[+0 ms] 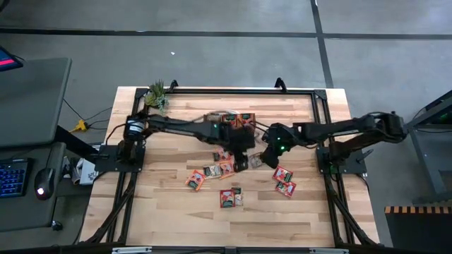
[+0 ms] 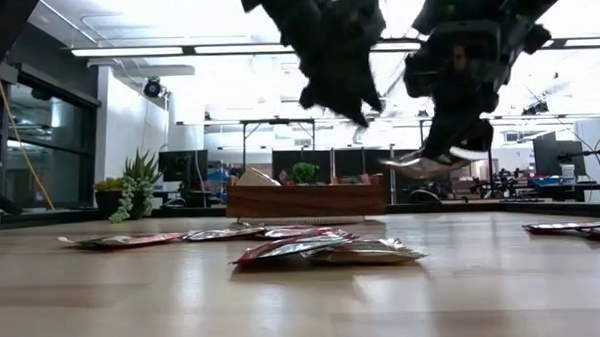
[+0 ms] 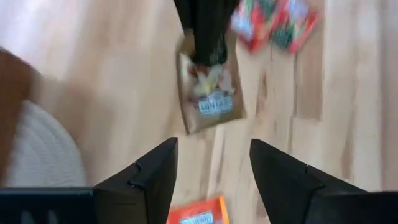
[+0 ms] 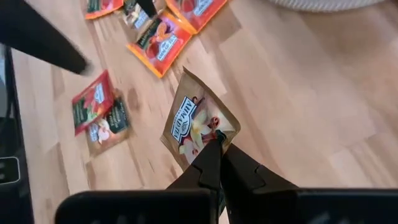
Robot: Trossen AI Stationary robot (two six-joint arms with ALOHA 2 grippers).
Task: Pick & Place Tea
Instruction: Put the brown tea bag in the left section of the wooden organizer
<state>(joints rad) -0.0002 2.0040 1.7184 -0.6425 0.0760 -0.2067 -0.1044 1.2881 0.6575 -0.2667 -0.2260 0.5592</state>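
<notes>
Pale wood lies bare along your table's (image 1: 176,212) near edge, the potted plant (image 1: 156,96) far left, your left gripper (image 1: 241,161) spread empty over scattered tea sachets (image 1: 212,171), the tray (image 1: 236,121) behind, your right gripper (image 4: 217,148) pinching a brown sachet (image 4: 198,125) aloft.

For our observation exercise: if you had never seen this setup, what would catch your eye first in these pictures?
First, the right gripper, shut on a beige tea sachet and holding it above the middle of the wooden table. Beside it hangs the left gripper, open and empty. Red and orange sachets lie scattered below, with the wooden tray at the table's far edge.
</notes>
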